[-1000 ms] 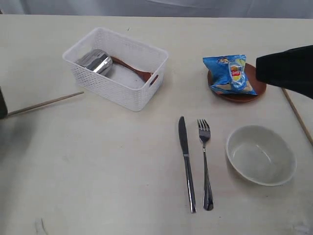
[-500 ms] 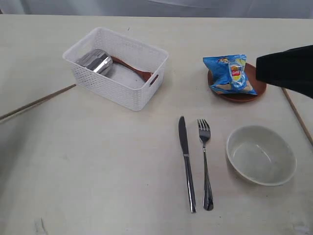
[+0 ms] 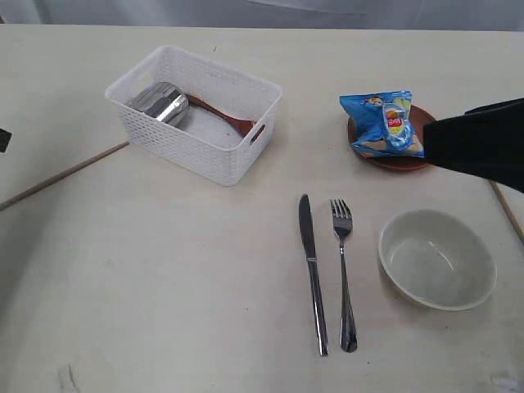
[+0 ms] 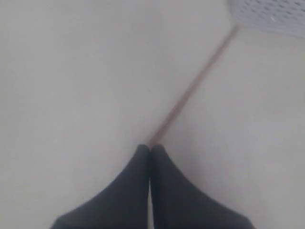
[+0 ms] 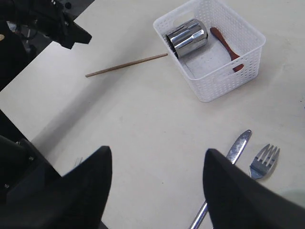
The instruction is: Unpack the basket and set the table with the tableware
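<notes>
Nearest on the table, the knife and the fork lie side by side, with the bowl just beside them. Further, one chopstick lies near the basket, which holds the cup and the spoon. The snack bag rests on the plate; its logo is too small to read. The right arm covers the plate's edge. Its wrist view shows the right gripper, fingers part open, nothing between. The left gripper has its fingers pressed together well above the table, clear of the chopstick.
</notes>
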You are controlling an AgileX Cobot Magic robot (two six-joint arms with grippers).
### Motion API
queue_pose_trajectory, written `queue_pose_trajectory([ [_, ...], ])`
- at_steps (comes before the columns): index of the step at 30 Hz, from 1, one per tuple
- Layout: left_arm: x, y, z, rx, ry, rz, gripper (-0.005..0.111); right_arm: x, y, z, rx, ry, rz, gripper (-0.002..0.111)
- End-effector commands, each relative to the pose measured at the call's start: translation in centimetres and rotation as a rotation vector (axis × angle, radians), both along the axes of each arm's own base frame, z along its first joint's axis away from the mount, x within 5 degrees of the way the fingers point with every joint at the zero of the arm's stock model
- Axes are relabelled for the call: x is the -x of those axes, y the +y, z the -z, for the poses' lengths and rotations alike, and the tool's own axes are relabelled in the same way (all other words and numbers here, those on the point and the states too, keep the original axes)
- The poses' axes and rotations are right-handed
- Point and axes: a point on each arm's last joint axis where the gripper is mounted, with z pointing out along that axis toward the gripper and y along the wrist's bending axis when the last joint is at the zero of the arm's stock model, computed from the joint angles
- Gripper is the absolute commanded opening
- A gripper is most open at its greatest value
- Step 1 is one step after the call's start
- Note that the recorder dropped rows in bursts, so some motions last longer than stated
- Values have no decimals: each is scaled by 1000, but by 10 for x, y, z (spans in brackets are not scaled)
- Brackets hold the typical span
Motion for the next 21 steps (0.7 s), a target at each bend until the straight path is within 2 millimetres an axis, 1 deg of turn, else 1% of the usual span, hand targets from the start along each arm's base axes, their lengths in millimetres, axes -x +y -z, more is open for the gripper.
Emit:
queue_pose_trajectory([
  [1, -9, -19, 30, 100, 281, 307, 3, 1, 0, -2, -10, -7, -1, 54],
  [2, -11, -23, 38, 78, 274, 352, 12, 2, 0, -2, -9, -5, -2, 54],
  [3, -13, -25, 44, 37, 240, 412, 24, 2, 0, -2, -9, -4, -3, 54],
  [4, -15, -27, 49, -8, 189, 433, 36, 2, 0, -2, -9, -4, -3, 54],
  [5, -19, -25, 51, -61, 126, 421, 44, 2, 0, -2, -9, -5, -2, 54],
  [6, -22, -23, 53, -102, 88, 410, 47, 2, 0, -2, -9, -5, -2, 54],
  [13, -11, -11, 69, -278, 86, 510, 45, 1, 0, -3, -17, -12, 7, 54],
  [17, -15, -10, 78, -295, 51, 492, 45, 1, 2, -5, -47, -11, 9, 54],
  [21, -16, -10, 94, -281, 104, 499, 45, 1, 2, -5, -47, -11, 9, 54],
])
